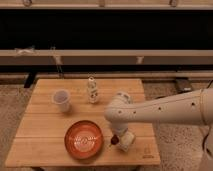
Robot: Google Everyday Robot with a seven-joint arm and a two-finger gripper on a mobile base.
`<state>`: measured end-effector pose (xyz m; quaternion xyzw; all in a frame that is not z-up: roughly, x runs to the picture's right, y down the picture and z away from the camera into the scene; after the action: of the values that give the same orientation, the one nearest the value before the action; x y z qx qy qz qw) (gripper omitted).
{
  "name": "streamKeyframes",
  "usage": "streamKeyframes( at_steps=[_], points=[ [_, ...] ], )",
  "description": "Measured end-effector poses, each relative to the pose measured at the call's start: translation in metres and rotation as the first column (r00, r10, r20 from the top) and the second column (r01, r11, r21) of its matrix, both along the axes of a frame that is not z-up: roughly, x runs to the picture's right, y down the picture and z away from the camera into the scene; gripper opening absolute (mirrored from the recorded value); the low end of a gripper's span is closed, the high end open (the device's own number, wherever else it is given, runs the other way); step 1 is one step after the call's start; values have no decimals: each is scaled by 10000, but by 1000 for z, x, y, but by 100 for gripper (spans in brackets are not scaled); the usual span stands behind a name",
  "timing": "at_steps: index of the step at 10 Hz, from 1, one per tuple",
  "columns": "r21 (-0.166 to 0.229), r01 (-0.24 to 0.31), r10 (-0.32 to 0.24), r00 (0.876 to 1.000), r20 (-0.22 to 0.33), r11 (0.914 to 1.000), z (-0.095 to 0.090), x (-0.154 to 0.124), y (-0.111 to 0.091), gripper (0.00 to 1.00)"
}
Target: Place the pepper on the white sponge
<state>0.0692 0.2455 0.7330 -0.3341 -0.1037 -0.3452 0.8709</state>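
Note:
My gripper [115,138] hangs at the end of the white arm that reaches in from the right, low over the table's front middle. It is shut on the pepper [114,141], a small dark red piece showing just under the fingertips. The white sponge [127,142] lies on the table directly right of the pepper, touching or nearly touching the gripper, and the wrist partly covers it. The pepper sits between the sponge and the orange-red bowl's rim.
A round orange-red bowl [83,140] stands left of the gripper near the front edge. Farther back are a clear plastic cup [61,100] at the left and a small white bottle [92,90] at the centre. The wooden table [40,125] ends a short way in front of the sponge.

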Motion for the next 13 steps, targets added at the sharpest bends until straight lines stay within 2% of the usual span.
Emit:
streamKeyframes(
  at_steps=[4, 8, 13],
  points=[
    [-191, -86, 76, 9985, -535, 9998, -16, 26, 18, 0],
    [-212, -74, 55, 9961, -880, 9997, -6, 30, 28, 0],
    [-34, 50, -53, 9934, -1145, 10000, 4, 25, 23, 0]
  ],
)
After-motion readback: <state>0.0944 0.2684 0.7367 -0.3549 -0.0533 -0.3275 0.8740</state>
